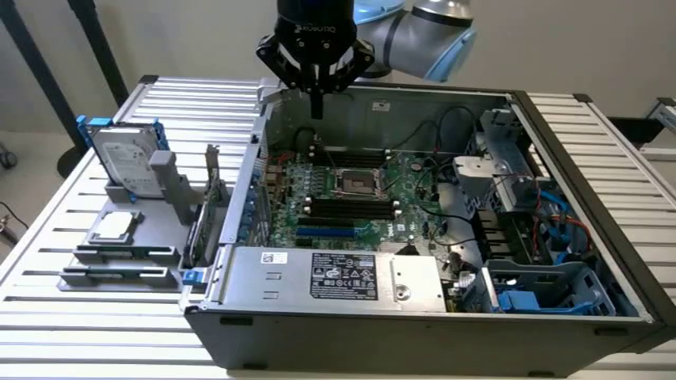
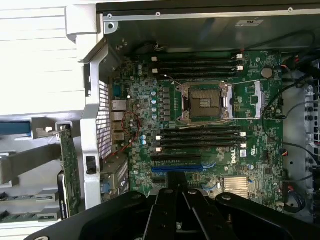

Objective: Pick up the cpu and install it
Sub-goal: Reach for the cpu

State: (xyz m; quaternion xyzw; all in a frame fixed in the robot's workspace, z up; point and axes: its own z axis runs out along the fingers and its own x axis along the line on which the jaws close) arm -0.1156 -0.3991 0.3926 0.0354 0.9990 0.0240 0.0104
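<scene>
Claw [image 1: 315, 107] closed on nothing, tips pointing down, hanging over the far wall of the open case [image 1: 423, 332] as the exterior view has it.

Cpu [image 1: 114, 226] is well apart from the claw. It lies outside the case, off to the exterior view's left and nearer that camera, flat with its silver top up on a grey holder [image 1: 106, 261]. Hard drive [image 1: 125, 162] stands upright in a blue frame on the same holder, between the cpu and the claw's side of the table.

Socket [image 2: 204, 102] sits below and just forward of the claw on the green board [image 1: 407, 226], contacts uncovered. Power supply [image 1: 328, 277] runs along the case wall farthest from the claw.

Case and holder both rest on a table [image 1: 63, 317] of pale metal slats. Behind the claw is a plain pale wall [image 1: 190, 32], with dark poles [image 1: 97, 39] slanting at the exterior view's left.
</scene>
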